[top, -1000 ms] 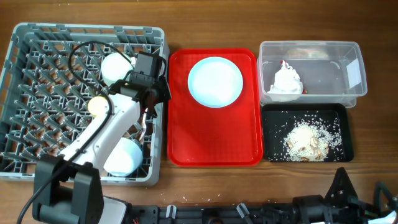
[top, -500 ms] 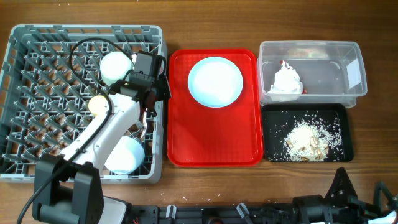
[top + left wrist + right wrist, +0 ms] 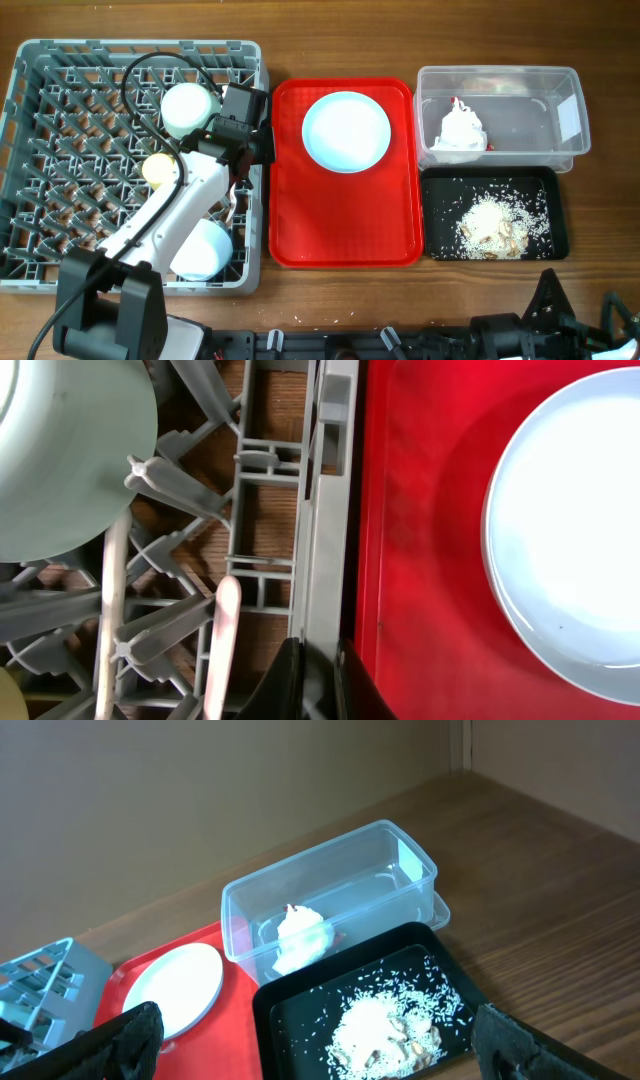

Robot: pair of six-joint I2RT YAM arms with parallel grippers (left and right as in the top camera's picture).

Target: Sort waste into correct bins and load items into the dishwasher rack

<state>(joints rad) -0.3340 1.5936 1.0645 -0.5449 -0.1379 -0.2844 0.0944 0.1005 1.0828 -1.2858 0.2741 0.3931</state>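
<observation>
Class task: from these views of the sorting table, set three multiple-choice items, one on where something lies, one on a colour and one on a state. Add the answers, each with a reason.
1. In the overhead view, the light blue plate lies on the red tray's
A. upper half
B. lower half
C. bottom-left corner

2. What colour is the shallow tray holding the rice scraps?
A. red
B. grey
C. black

3. How is the left claw set?
A. wide open
B. shut
C. gripping the plate

Answers:
1 A, as the lower half of the red tray is bare.
2 C, as the white grains lie on a black floor.
3 B, as the wrist view shows its fingers drawn together beside the plate, not on it.
</observation>
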